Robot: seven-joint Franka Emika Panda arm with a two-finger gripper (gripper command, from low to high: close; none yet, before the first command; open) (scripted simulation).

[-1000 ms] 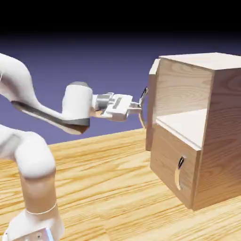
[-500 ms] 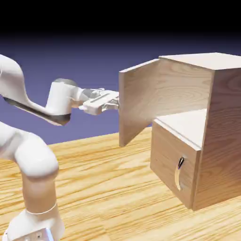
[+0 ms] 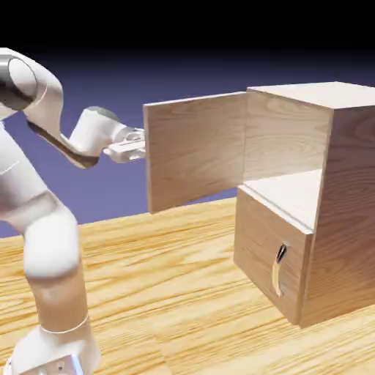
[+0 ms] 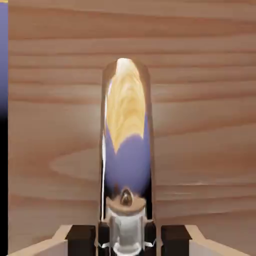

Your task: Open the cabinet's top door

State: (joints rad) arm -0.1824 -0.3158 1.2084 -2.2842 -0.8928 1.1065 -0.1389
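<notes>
The light-wood cabinet (image 3: pixel 340 183) stands at the exterior view's right. Its top door (image 3: pixel 194 150) is swung wide, its inner face toward the camera, and the upper compartment behind it is bare. My gripper (image 3: pixel 138 149) reaches the door's far side at its left edge, where the panel hides the fingertips. In the hand view the curved silver handle (image 4: pixel 126 140) runs upright between the dark finger pads (image 4: pixel 82 241), with wood grain filling the picture behind it. There my gripper (image 4: pixel 127 236) is shut on the handle.
The lower door (image 3: pixel 267 256) is closed, and its curved metal handle (image 3: pixel 279 267) faces out. The wooden table (image 3: pixel 161 293) stretches in front of the cabinet. The white arm's base and elbow (image 3: pixel 51 242) stand at the exterior view's left.
The top door has swung from partly open to wide open toward the exterior view's left. My gripper travelled left with the handle and the arm folded back and upward.
</notes>
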